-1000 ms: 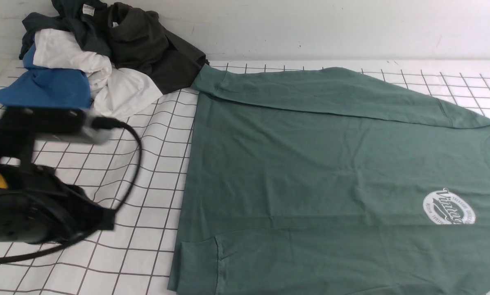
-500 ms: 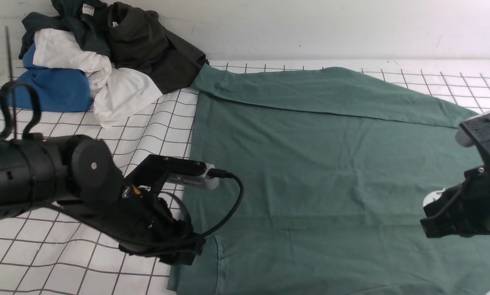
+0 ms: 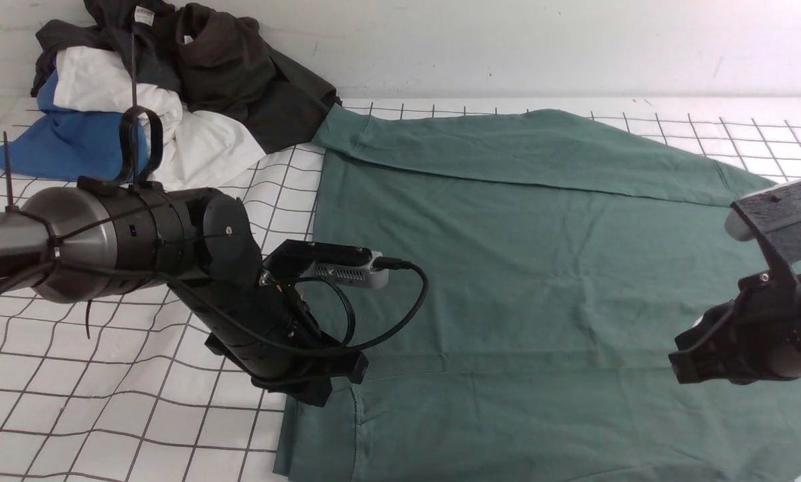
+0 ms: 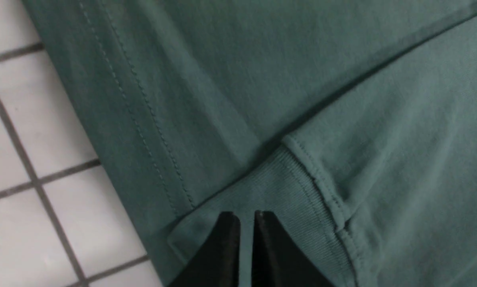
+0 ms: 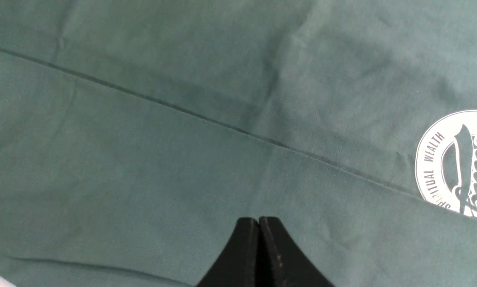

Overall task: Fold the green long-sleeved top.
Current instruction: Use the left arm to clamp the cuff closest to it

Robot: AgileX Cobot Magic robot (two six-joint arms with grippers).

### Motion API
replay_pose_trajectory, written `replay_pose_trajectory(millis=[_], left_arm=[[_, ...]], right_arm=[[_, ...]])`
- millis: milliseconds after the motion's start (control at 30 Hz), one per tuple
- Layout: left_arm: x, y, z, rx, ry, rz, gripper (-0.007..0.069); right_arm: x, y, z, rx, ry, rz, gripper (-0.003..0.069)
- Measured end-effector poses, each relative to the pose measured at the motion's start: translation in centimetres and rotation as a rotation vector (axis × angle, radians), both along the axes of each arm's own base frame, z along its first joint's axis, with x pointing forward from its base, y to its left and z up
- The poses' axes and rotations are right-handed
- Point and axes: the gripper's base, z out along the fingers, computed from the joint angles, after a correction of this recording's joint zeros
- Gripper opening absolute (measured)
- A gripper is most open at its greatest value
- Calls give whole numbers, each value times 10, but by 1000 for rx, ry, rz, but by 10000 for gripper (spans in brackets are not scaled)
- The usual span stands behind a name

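This looks like a robotics lab rather than a home. The table (image 3: 106, 428) is covered by a white sheet printed with a black grid and backs onto a bare white wall (image 3: 574, 47). A black left arm (image 3: 106, 234) and right arm (image 3: 775, 335) reach over it, and a heap of clothes (image 3: 173, 100) sits at its far left corner.

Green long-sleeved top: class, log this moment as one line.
sage-green cotton long-sleeved top: spread flat | left gripper: shut, at ribbed cuff | right gripper: shut, over top

Sage-green long-sleeved top (image 3: 507, 268), flat on gridded table (image 3: 106, 415), sleeves apparently folded over body, white oval chest logo (image 5: 462, 163).
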Motion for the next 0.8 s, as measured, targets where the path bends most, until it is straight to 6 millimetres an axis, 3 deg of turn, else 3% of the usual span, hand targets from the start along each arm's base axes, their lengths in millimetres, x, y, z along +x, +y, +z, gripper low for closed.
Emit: replay_pose_trajectory(millis=[300, 433, 467, 533, 633, 700, 800], left_arm=[[-7, 4, 4, 75, 88, -98, 7], [-8, 7, 3, 110, 92, -135, 131], [-8, 7, 3, 110, 92, -135, 131], [-6, 7, 1, 110, 77, -142, 240], [-1, 6, -6, 110, 56, -131, 320], [2, 5, -11, 111, 47, -125, 320], [3, 4, -14, 113, 46, -122, 258]], right_arm=[[0, 0, 0, 0, -4, 0, -10], [1, 0, 1, 3, -16, -2, -10], [1, 0, 1, 3, -15, -2, -10], [2, 0, 1, 10, -20, -6, -10], [2, 1, 1, 22, -18, -11, -10], [2, 1, 1, 26, -17, -13, -10], [2, 1, 1, 30, -16, -15, -10]])
